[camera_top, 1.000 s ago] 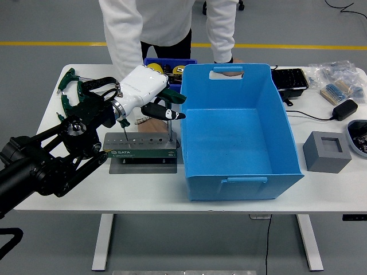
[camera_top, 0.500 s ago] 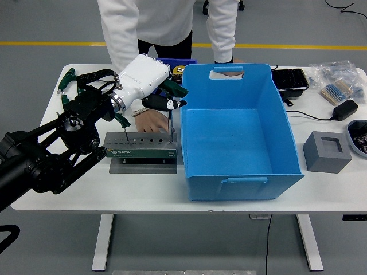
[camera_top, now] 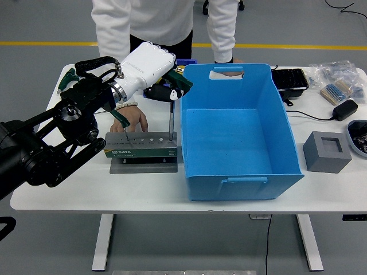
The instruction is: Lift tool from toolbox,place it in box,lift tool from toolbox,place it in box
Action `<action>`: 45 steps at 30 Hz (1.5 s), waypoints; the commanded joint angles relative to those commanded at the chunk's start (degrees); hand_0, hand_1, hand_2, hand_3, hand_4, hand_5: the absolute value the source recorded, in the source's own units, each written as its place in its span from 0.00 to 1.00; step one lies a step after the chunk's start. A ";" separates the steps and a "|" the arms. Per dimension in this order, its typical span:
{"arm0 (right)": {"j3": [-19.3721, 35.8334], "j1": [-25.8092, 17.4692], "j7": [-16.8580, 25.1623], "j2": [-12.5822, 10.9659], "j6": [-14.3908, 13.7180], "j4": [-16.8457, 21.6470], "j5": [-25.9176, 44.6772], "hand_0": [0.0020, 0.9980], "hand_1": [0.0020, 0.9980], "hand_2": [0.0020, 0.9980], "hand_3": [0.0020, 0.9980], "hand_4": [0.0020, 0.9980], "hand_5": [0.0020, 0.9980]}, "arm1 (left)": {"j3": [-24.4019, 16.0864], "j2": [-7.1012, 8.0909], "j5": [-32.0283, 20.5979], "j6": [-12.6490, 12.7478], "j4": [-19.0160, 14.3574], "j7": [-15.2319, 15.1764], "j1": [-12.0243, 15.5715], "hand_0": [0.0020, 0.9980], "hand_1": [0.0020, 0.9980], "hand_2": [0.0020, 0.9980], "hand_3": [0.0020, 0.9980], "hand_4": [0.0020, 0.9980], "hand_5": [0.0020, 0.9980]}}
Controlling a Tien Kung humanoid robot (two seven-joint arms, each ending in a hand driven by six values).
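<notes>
Tool (camera_top: 171, 117) stands straight up, gripped tight by the left hand (camera_top: 150, 71), with the box (camera_top: 241, 172) at its 3 o'clock

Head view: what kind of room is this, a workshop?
Probably a robot lab or test hall: grey floor with a yellow line, a white table holding a toolbox, and a blue box.

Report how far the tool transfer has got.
Done: nothing yet; the blue box holds no tool. In hand: the left robot hand grips a T-handle tool, its tip at the toolbox holes. A person's hand rests behind the rack. Left: placing it, then the second tool.
</notes>
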 joint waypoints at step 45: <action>1.65 1.47 -0.59 -0.57 0.17 0.00 -3.04 0.71 0.66 0.75 0.69 0.90 0.84 | 14.25 -13.04 -11.42 2.78 6.88 -3.83 -5.48 0.08 0.00 0.01 0.02 0.65 0.51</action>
